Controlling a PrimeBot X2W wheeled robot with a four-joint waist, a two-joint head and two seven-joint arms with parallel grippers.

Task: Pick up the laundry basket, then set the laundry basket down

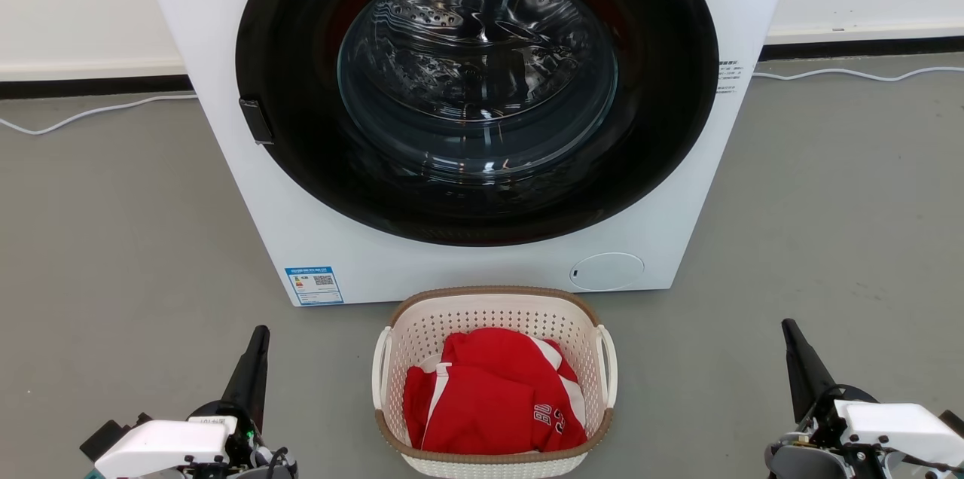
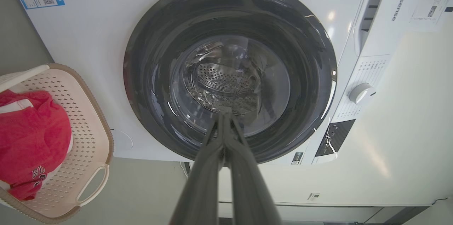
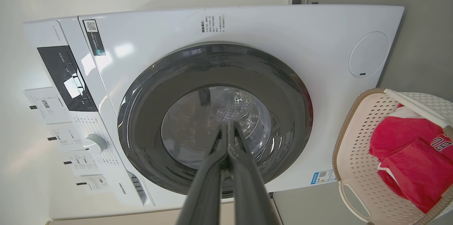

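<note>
The laundry basket [image 1: 493,307], cream-white with a brown rim and white side handles, stands on the grey floor just in front of the washing machine. A red garment [image 1: 493,392] lies inside it. The basket also appears at the left edge of the left wrist view [image 2: 88,136] and at the right edge of the right wrist view [image 3: 354,161]. My left gripper [image 1: 260,334] is shut and empty, on the floor side left of the basket, apart from it. My right gripper [image 1: 787,328] is shut and empty, well to the basket's right. Both wrist views show the fingers pressed together [image 2: 224,111] [image 3: 228,124].
A white front-loading washing machine [image 1: 467,268] with a dark round door [image 1: 474,87] stands directly behind the basket. White cables [image 1: 83,114] [image 1: 851,74] trail along the floor by the wall on both sides. Open grey floor [image 1: 120,238] lies left and right of the machine.
</note>
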